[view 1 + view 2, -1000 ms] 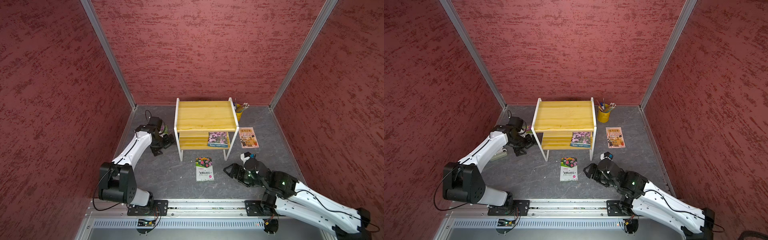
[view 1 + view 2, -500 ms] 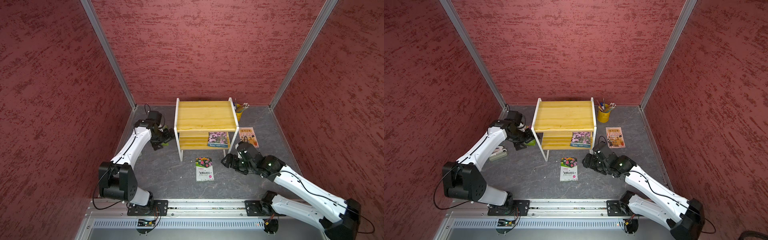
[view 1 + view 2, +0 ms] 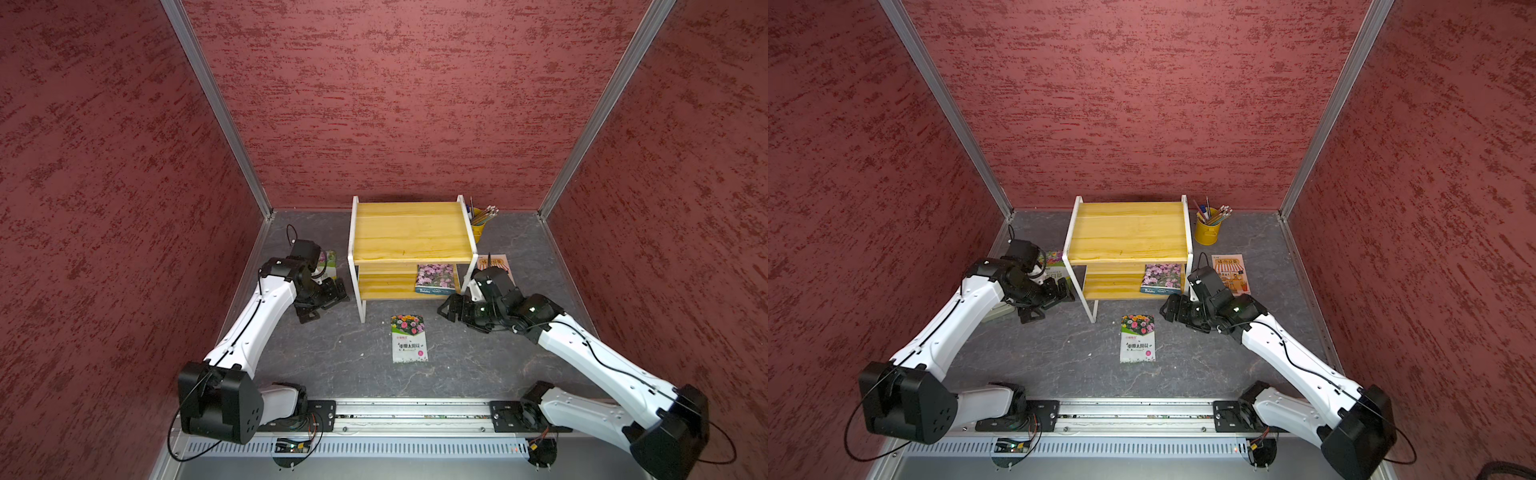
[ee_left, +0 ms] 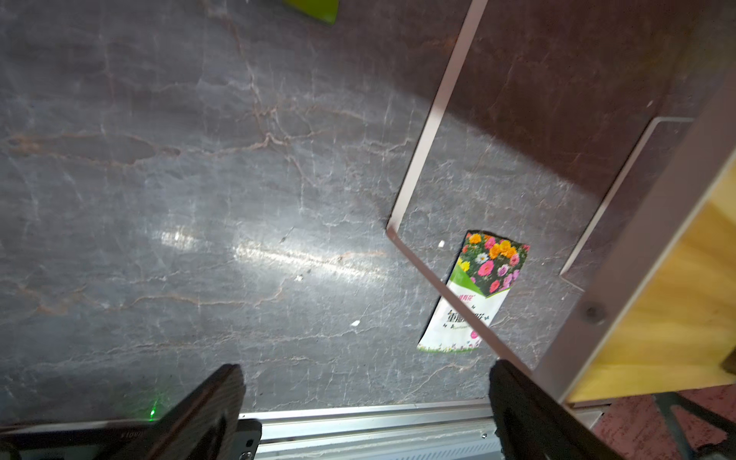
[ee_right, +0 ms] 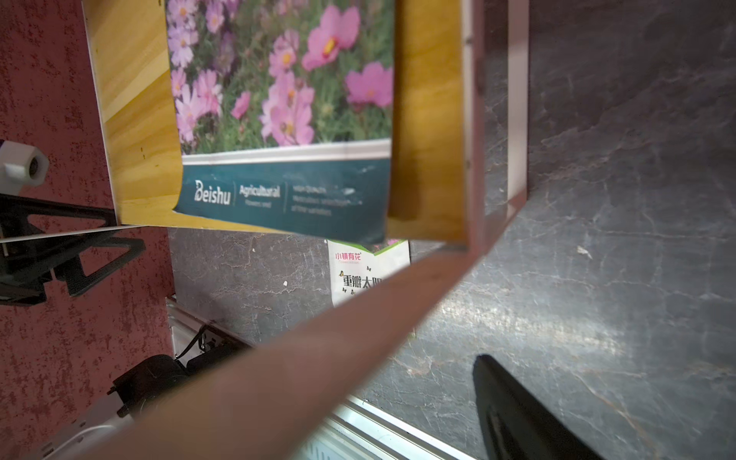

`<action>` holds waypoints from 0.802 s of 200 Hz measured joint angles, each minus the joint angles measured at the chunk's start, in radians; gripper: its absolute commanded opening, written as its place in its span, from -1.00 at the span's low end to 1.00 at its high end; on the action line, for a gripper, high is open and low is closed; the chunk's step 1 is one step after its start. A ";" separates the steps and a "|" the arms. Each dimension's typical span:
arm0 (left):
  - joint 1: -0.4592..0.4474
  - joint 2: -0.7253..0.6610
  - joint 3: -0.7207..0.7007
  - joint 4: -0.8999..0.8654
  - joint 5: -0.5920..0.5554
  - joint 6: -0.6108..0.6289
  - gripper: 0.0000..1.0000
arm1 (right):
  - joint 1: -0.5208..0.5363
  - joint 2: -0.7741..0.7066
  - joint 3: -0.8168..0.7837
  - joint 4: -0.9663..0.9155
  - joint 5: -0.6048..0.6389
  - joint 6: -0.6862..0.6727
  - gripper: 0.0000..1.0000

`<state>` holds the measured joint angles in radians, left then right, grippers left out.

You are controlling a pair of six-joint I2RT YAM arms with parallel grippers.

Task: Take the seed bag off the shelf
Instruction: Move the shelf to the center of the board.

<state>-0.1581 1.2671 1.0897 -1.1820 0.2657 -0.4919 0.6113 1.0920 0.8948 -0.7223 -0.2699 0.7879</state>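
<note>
The shelf (image 3: 411, 232) (image 3: 1127, 230) stands at the back middle, with yellow boards and a white frame. On the right end of its lower board lies the seed bag (image 3: 435, 279) (image 3: 1163, 279) (image 5: 286, 119), pink flowers above a teal band. My right gripper (image 3: 448, 309) (image 3: 1168, 309) hangs open just in front of the shelf's front right leg, near the bag. In the right wrist view only one of its fingers (image 5: 517, 410) shows; the leg hides the other. My left gripper (image 3: 326, 303) (image 4: 366, 370) is open and empty beside the shelf's left side.
A second flower bag (image 3: 409, 338) (image 4: 478, 290) lies flat on the floor before the shelf. A green packet (image 3: 1054, 264) lies behind my left wrist. A yellow pencil cup (image 3: 1207, 230) and a booklet (image 3: 1229, 274) are right of the shelf. Red walls enclose three sides.
My right arm has swung from the front floor up to the shelf's front right leg. My left gripper has shifted slightly, staying beside the shelf. Both stayed open.
</note>
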 measured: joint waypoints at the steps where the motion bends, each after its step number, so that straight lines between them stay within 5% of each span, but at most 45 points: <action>1: 0.000 -0.001 -0.001 -0.001 0.000 0.000 0.99 | -0.001 0.002 0.001 0.000 -0.001 -0.001 0.73; 88: -0.149 -0.085 -0.050 -0.004 0.035 -0.033 0.99 | -0.037 0.060 0.003 0.068 -0.055 -0.019 0.72; 160: -0.142 0.118 0.064 0.056 0.041 -0.041 0.99 | -0.051 0.199 0.097 0.111 -0.092 -0.056 0.73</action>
<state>-0.3000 1.3853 1.1538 -1.1255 0.3065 -0.5331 0.5602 1.2911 0.9913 -0.6113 -0.3618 0.7319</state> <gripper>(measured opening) 0.996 0.864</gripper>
